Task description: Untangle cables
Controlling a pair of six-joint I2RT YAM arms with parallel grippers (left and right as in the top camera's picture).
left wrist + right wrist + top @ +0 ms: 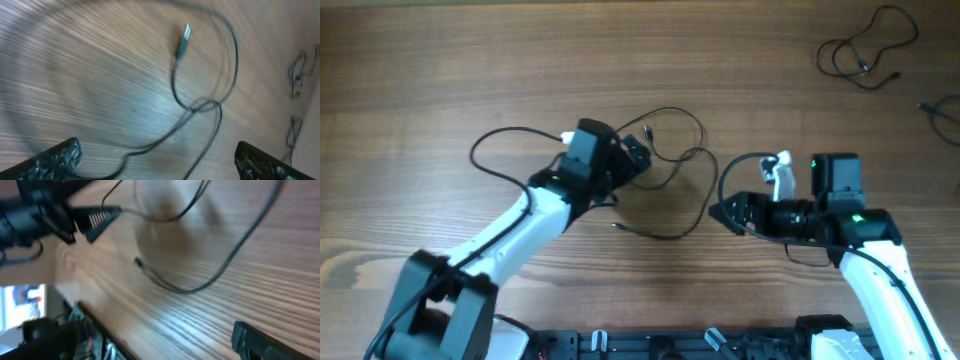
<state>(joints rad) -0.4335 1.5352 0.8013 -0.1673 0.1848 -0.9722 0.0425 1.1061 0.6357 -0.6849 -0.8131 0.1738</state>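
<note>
left gripper was spread wide over the thin black looping cables sprawled mid-table on the brown wooden tabletop. right gripper was wide too, just beside the loop's right edge. a second small black tangle lay in the far corner.

Brown wood-grain tabletop, grain running side to side, black bar of fittings along its near edge, blurred blue-and-white patch beyond that edge
</note>
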